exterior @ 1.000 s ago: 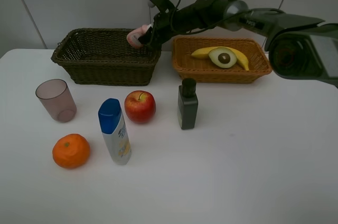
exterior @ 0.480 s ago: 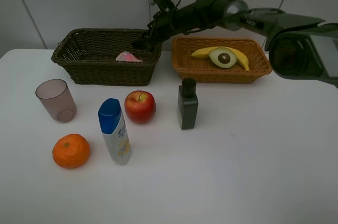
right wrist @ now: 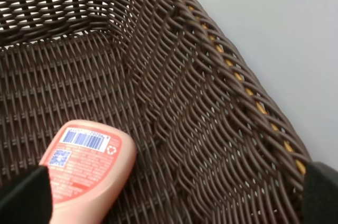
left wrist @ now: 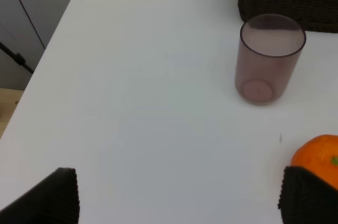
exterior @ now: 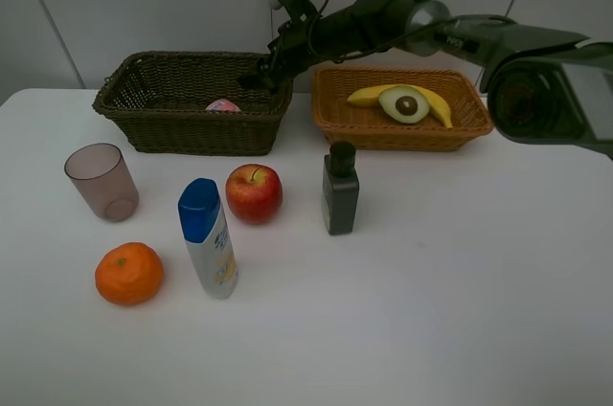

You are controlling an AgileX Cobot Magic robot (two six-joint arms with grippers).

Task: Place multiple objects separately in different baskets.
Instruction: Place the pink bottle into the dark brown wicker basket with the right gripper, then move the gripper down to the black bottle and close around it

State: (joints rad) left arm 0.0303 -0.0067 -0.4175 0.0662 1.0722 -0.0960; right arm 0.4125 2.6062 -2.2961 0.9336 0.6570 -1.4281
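A white table (exterior: 431, 310) stands against a pale grey panelled wall, seen from above. Nearest the viewer sit an orange (exterior: 128, 273) and an upright white bottle with a blue cap (exterior: 208, 238). Its label print is too small to read. Behind them, in a loose row, are a pinkish see-through cup (exterior: 102, 182), a red apple (exterior: 254, 192) and an upright dark green bottle (exterior: 340, 190).

Further back are two wicker baskets. The dark basket (exterior: 163, 124) on the left holds a pink bottle (exterior: 223, 105) lying on its side. Its back label shows a barcode, a square code and a recycling mark (the fine print is unreadable). The tan basket (exterior: 402, 133) on the right holds a banana (exterior: 369, 95) and an avocado half (exterior: 404, 104).

The right claw (exterior: 261, 78) hangs over the dark basket's back-right corner, spread wide with nothing in it. It appears to be clear of the rim, though the angle makes that hard to judge. The left claw (left wrist: 179, 203) is also spread wide and empty, well above the table near the cup and orange.

Risks: a finger could catch the weave and drag the basket, and an arm brushing either standing bottle or the light cup could tip it.
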